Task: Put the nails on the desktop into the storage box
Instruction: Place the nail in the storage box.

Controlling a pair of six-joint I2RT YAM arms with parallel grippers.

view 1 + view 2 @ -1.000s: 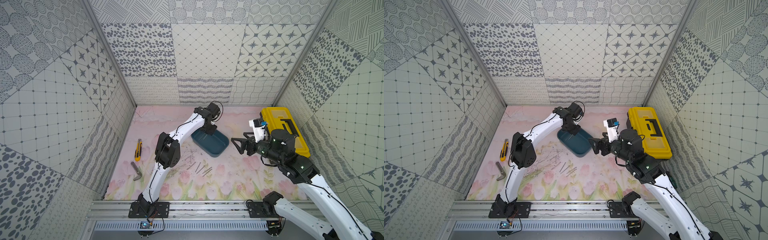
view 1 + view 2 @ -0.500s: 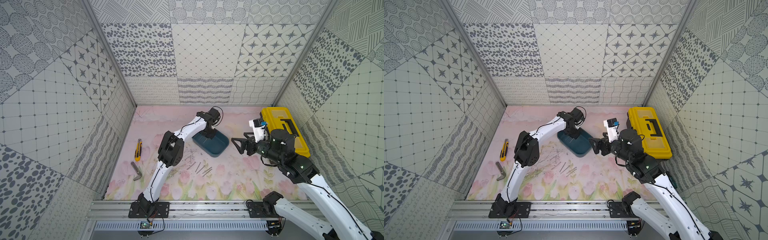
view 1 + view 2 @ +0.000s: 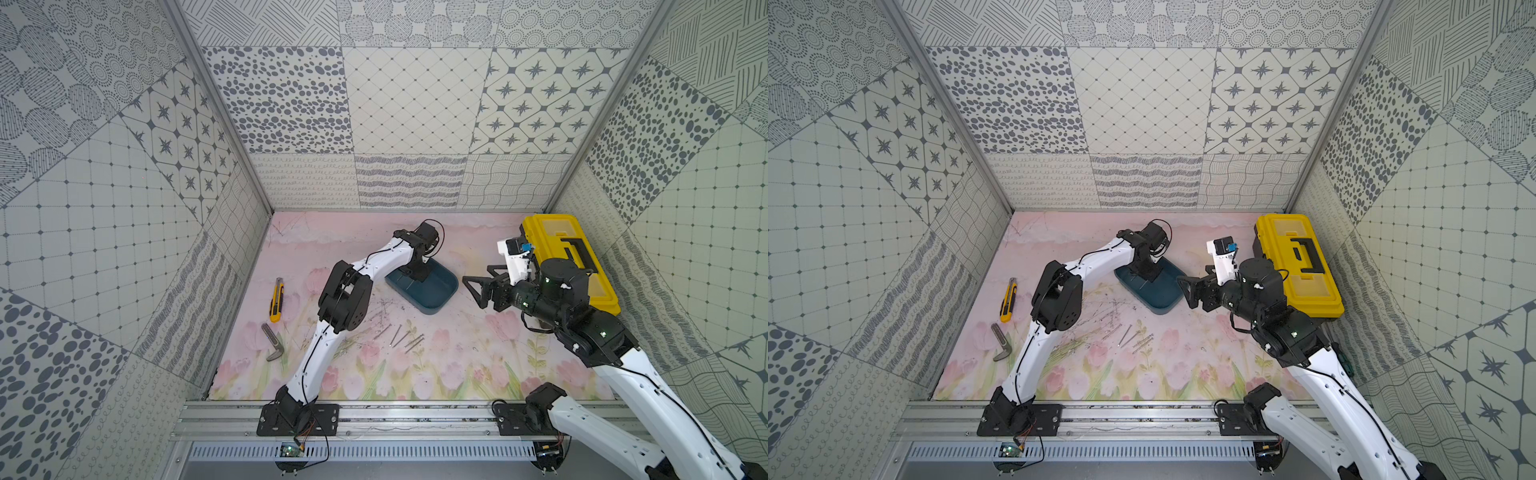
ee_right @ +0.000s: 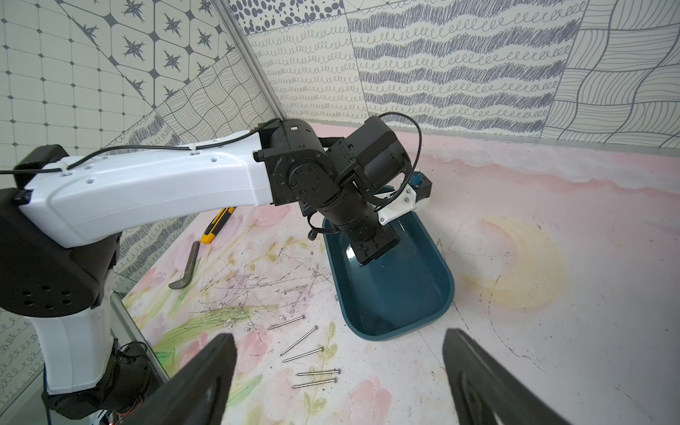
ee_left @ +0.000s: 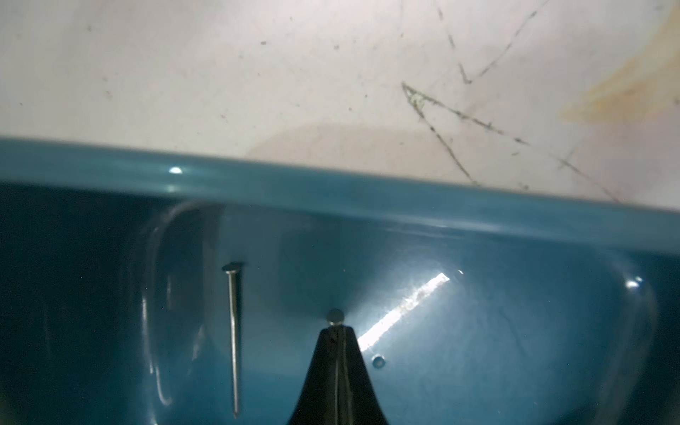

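Observation:
The teal storage box [image 3: 434, 305] [image 3: 1160, 303] stands mid-desktop. My left gripper [image 3: 417, 276] [image 3: 1147, 276] reaches down inside it. In the left wrist view it [image 5: 335, 329] is shut on a nail [image 5: 335, 316], whose head pokes past the fingertips just above the box floor. Another nail [image 5: 232, 338] lies flat in the box, below its rim [image 5: 331, 191]. Several nails [image 3: 401, 336] [image 3: 1133, 334] [image 4: 309, 353] lie on the tulip desktop [image 3: 457, 357] in front of the box. My right gripper [image 3: 471, 286] [image 4: 337, 336] hovers open to the right of the box, holding nothing.
A yellow utility knife [image 3: 275, 295] and a grey bent metal tool [image 3: 272, 347] lie at the left of the desktop. A yellow toolbox [image 3: 569, 257] with a black handle stands at the back right, just behind the right arm.
My left gripper has come down from above the box's far end into the box. The right arm has stayed put.

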